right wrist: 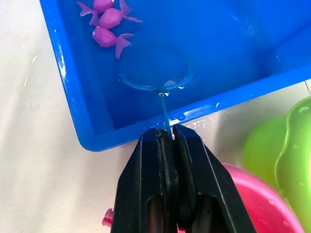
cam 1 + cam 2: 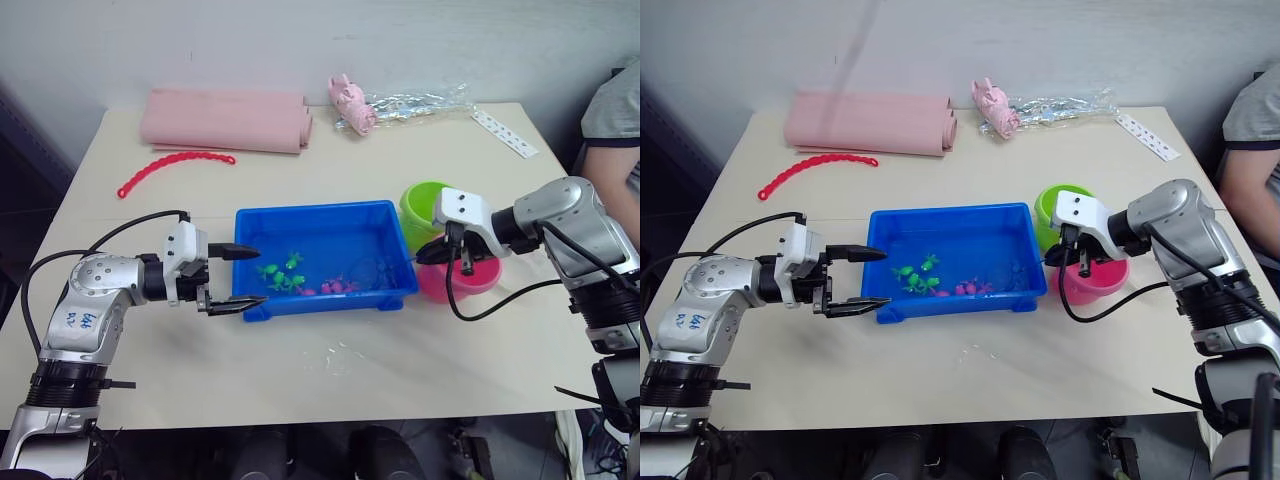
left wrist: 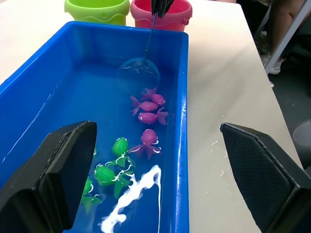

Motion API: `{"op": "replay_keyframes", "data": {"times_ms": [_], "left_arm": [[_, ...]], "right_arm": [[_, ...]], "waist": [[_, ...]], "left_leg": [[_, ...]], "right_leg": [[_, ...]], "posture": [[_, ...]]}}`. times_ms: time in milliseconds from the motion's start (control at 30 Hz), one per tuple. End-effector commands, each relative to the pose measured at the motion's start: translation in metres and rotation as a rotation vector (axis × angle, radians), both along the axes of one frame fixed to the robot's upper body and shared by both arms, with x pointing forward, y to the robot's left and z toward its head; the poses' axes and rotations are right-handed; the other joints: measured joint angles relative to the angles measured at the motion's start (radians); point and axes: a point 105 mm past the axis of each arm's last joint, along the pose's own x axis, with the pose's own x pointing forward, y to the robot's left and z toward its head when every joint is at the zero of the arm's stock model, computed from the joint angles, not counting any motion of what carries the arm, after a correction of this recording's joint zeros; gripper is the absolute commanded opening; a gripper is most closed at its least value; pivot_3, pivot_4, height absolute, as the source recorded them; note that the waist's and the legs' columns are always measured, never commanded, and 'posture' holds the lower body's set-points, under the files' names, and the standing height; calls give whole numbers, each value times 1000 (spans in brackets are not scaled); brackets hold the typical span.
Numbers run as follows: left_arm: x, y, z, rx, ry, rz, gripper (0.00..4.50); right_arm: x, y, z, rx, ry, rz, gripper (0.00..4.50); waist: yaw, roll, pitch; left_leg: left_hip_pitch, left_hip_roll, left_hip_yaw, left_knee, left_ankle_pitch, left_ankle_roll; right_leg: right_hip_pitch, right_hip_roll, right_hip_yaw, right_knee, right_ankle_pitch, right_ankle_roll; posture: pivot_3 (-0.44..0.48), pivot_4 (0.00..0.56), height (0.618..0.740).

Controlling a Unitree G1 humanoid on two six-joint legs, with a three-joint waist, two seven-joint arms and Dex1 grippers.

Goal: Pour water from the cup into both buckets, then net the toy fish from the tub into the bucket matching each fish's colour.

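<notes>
— What do we see around us?

— We see a pale cream table (image 2: 330,380) with rounded corners, and behind it a plain, whitish wall (image 2: 300,40) running right across the back.

— And the light?

— We find it soft and even, and it casts only faint shadows on the tabletop. At the far left a dark band (image 2: 25,140) slants down beside the table's edge; we cannot tell what it is.

— Anything below?

— Past the table's right edge, in the left wrist view, we glimpse a dark floor (image 3: 286,87) and a slanted grey leg (image 3: 291,34) of some furniture.
</notes>
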Motion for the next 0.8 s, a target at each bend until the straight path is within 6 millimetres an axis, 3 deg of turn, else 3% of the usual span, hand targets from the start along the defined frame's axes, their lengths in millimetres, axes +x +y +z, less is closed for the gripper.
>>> {"op": "replay_keyframes", "data": {"times_ms": [33,533,800], "left_arm": [[0,2,11,-4,-46,3,4462],[5,7,21,17,-76,-9,4462],[5,8,21,26,-77,-11,4462]], "right_arm": [[-4,1,14,-9,-15,34,0],[-11,16,-5,89,98,59,0],[-12,6,-6,66,96,44,0]], "waist": [[0,0,0],[0,0,0],[0,0,0]], "left_leg": [[0,0,0,0,0,0],[0,0,0,0,0,0],[0,0,0,0,0,0]], "right_leg": [[0,0,0,0,0,0],[0,0,0,0,0,0],[0,0,0,0,0,0]], "posture": [[0,150,740],[0,150,740],[0,150,740]]}}
